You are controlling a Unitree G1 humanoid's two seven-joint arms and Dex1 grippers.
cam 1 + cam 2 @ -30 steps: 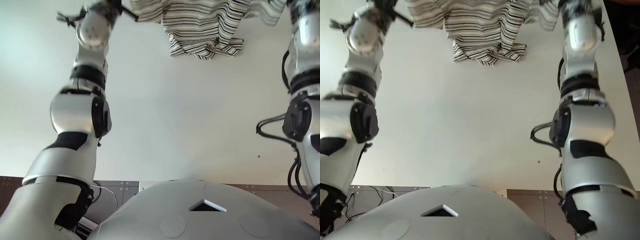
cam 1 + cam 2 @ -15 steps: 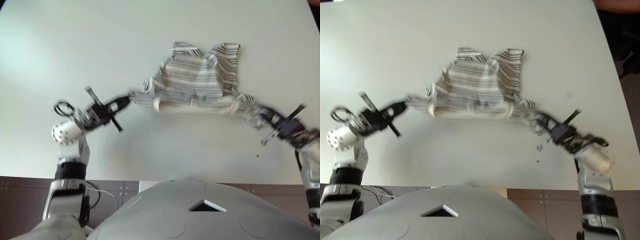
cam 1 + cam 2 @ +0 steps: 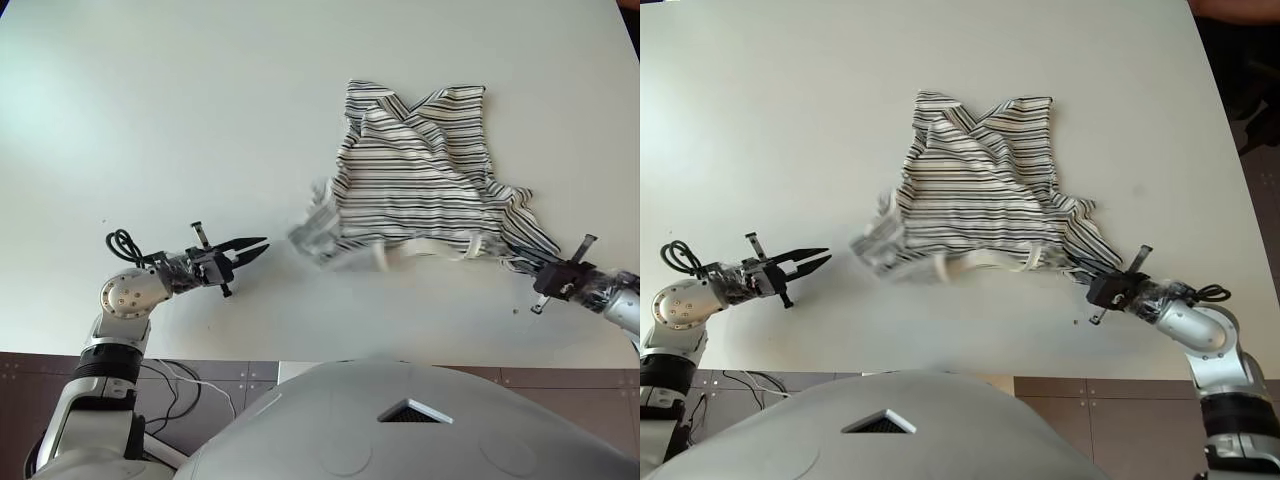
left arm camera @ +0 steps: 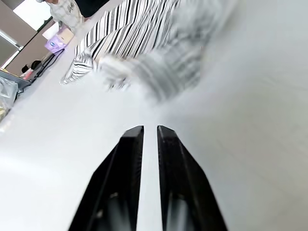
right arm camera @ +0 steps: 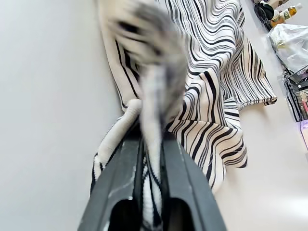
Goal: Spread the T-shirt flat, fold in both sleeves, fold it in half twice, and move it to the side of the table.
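The striped T-shirt point(image 3: 420, 180) lies crumpled on the white table point(image 3: 150, 120), right of centre, its sleeve bunched and blurred at the near left corner point(image 3: 315, 232). My left gripper point(image 3: 262, 247) is open just above the table, a short way left of that corner, with nothing between its fingers point(image 4: 132, 139). My right gripper point(image 3: 1082, 273) is low by the table's near right edge, shut on the shirt's near right corner. In the right wrist view the striped cloth point(image 5: 211, 62) runs from between the fingers point(image 5: 126, 159) across the table.
The table's near edge point(image 3: 300, 357) runs just behind both grippers, with dark cabinets and cables point(image 3: 200, 385) below it. Bare tabletop spreads to the left and beyond the shirt. Bottles and a bag point(image 5: 284, 29) stand past the table's end.
Both arms swung down from high over the far side toward the near edge, dragging the shirt out. The left gripper let go of its corner, which is dropping; the right still holds.
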